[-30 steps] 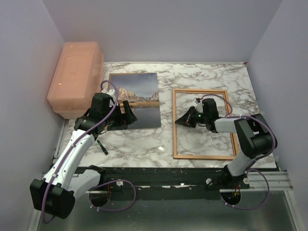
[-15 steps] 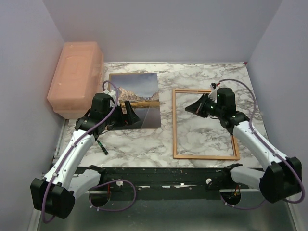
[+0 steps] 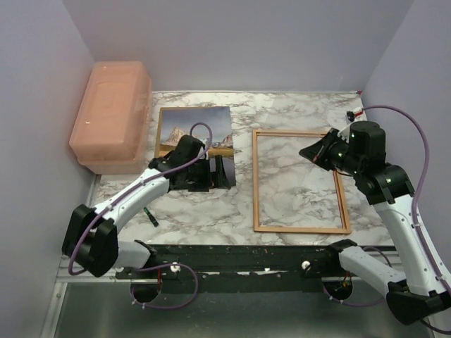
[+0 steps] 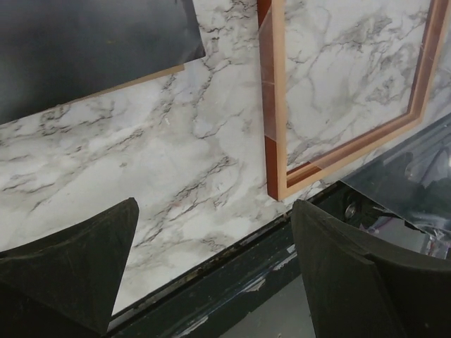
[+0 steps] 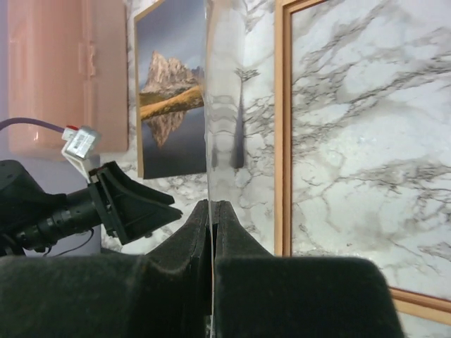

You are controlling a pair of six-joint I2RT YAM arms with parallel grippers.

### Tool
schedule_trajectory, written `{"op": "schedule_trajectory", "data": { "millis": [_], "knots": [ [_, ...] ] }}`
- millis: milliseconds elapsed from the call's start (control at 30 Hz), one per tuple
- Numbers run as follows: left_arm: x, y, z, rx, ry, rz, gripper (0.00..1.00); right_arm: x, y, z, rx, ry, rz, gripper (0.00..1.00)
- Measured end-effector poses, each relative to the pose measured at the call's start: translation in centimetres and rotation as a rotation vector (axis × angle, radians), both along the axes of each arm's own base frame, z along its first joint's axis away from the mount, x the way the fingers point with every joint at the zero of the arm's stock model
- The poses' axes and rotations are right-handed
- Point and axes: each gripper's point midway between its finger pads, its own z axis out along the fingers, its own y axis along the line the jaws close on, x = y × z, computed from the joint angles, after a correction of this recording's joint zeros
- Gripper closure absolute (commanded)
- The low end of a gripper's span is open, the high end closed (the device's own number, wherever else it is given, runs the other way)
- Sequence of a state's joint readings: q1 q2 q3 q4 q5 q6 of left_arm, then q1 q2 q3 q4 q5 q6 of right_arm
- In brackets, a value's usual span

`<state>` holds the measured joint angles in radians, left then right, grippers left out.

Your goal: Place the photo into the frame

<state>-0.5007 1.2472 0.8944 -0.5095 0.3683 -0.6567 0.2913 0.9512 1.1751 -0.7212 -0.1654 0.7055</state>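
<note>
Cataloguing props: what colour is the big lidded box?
Translucent salmon-pink plastic box, clearest in the top view.

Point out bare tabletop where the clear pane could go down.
Bare marble: the patch between the photo, the frame and the black front rail; also the far strip between the frame and the back wall. Crowded: the left tool at the photo's near corner, by the pink bin.

— Colours of the thin rectangular wooden frame (image 3: 255,183)?
— Light wood, red-orange edge; the rectangular photo print (image 3: 215,123): tan peak, grey-blue sky, dark lake.
— The tabletop (image 3: 211,211)?
— White marble, grey veins. Upper left, peach plastic box (image 3: 109,105).
</note>
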Motion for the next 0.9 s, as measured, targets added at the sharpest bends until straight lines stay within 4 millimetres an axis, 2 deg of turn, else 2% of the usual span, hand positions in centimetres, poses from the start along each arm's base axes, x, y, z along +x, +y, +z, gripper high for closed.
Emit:
{"op": "schedule_trajectory", "data": {
  "millis": [100, 267, 433, 567, 733, 900],
  "knots": [
    [0.4, -2.7, -1.4, 0.038, 0.053, -0.032, 0.14, -1.1, -1.6, 0.6, -0.042, 0.011, -0.058, 0.99],
    [1.7, -6.9, -2.3, 0.061, 0.051, -0.059, 0.22, -2.5, -3.8, 0.8, -0.115, 0.044, -0.138, 0.99],
    [1.7, -10.1, -4.9, 0.106, 0.089, -0.089, 0.26, -3.3, -5.8, 0.4, -0.185, 0.077, -0.211, 0.99],
    [2.1, -11.7, -7.1, 0.148, 0.11, -0.101, 0.27, -3.3, -6.2, 0.4, -0.197, 0.074, -0.227, 0.99],
    [1.8, -12.0, -8.5, 0.188, 0.116, -0.101, 0.3, -3.3, -6.2, 0.4, -0.2, 0.077, -0.225, 0.99],
    [2.1, -13.1, -9.8, 0.228, 0.108, -0.103, 0.33, -3.2, -6.1, 2.2, -0.191, 0.047, -0.226, 0.99]
  ]
}}
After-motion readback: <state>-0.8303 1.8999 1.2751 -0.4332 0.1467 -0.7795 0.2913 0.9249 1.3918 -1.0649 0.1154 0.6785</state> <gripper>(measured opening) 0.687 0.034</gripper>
